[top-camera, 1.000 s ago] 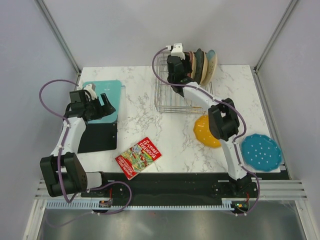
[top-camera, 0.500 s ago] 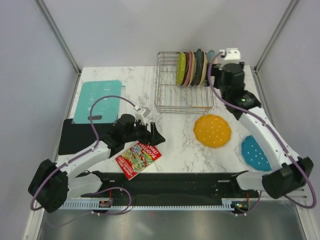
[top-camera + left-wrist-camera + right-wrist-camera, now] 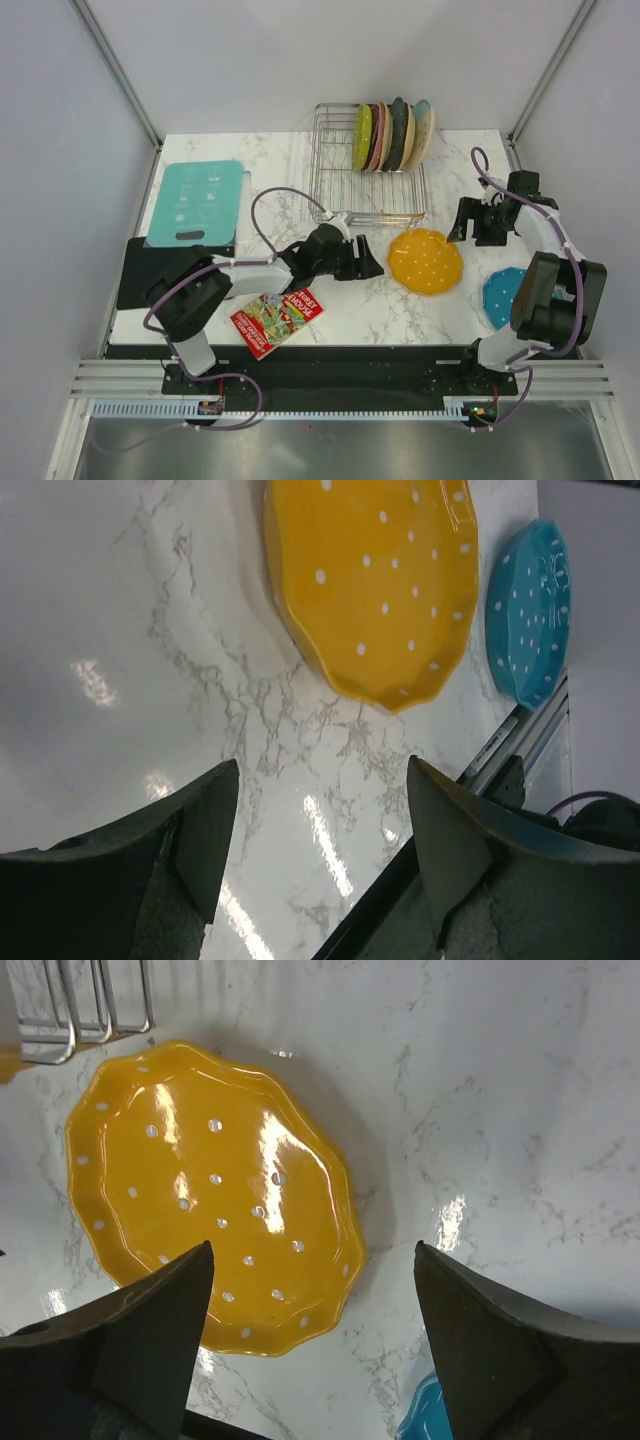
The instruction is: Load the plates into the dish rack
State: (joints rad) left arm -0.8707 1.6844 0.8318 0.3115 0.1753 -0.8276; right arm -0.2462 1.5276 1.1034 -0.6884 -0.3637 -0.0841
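Note:
The orange plate (image 3: 426,260) lies flat on the marble table in front of the dish rack (image 3: 340,180); it also shows in the left wrist view (image 3: 375,580) and the right wrist view (image 3: 210,1195). The blue plate (image 3: 505,295) lies at the right, partly behind the right arm, and shows in the left wrist view (image 3: 530,610). Several plates (image 3: 392,136) stand upright in the rack's right end. My left gripper (image 3: 368,262) is open and empty just left of the orange plate. My right gripper (image 3: 462,228) is open and empty, just right of the orange plate.
A teal board (image 3: 200,200) lies on a black mat (image 3: 150,270) at the left. A red booklet (image 3: 279,315) lies near the table's front edge. Metal frame posts stand at the table's back corners.
My left arm has swept from the left side to the middle, beside the orange plate. My right arm has left the rack and come down to the right of the orange plate.

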